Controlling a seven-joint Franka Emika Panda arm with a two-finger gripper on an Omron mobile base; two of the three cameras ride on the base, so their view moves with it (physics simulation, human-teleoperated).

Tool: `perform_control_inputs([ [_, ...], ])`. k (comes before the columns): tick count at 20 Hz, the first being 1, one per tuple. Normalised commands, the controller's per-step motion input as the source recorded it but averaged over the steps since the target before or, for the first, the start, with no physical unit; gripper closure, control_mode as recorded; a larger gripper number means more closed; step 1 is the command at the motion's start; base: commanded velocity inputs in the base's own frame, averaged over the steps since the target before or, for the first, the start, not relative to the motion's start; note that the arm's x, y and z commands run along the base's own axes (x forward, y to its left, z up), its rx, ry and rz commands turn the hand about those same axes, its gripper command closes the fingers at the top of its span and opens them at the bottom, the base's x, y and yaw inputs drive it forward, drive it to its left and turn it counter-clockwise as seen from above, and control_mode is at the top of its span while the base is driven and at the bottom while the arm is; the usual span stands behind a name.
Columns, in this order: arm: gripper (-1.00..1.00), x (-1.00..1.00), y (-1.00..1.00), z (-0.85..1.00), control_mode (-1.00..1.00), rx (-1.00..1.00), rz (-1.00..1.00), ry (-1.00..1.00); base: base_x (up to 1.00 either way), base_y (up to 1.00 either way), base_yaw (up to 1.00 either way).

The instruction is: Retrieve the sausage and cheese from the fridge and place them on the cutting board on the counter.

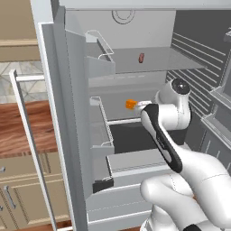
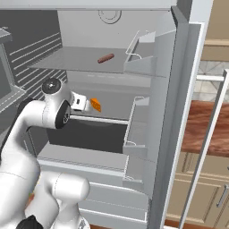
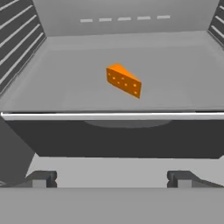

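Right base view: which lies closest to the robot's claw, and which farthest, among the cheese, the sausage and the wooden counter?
From the open gripper:
1. Cheese, just ahead on the middle fridge shelf.
2. Sausage, one shelf up, farther back.
3. Counter, outside the fridge, past its open door on the right.

The arm (image 1: 189,167) consists of glossy white rounded link shells joined by dark grey to black joint sections. A black band runs along 1 link behind the claw. A round dark grey cap with a lighter centre closes the joint housing (image 2: 51,86) behind the claw. The gripper (image 3: 112,178) carries 2 small dark grey fingertips (image 3: 41,178), blocky and square-ended, each with a lighter grey face.
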Motion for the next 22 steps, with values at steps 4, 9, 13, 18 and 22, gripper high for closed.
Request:
perform_control_inputs([
  [4,-1.0,0.32,-0.79,0.02,-1.0,0.0,0.0,0.0,0.0,0.0,0.0],
  [9,-1.0,0.12,-0.44,0.0,-1.0,0.02,0.06,-0.08,0.0,0.0,0.0],
  [13,-1.0,0.0,0.14,-0.12,-1.0,0.02,0.16,-0.07,0.0,0.0,0.0],
  [18,-1.0,0.0,0.12,-0.15,-1.0,0.0,0.12,-0.07,0.0,0.0,0.0],
  [22,-1.0,0.33,0.26,-0.01,-1.0,0.0,0.01,-0.06,0.0,0.0,0.0],
])
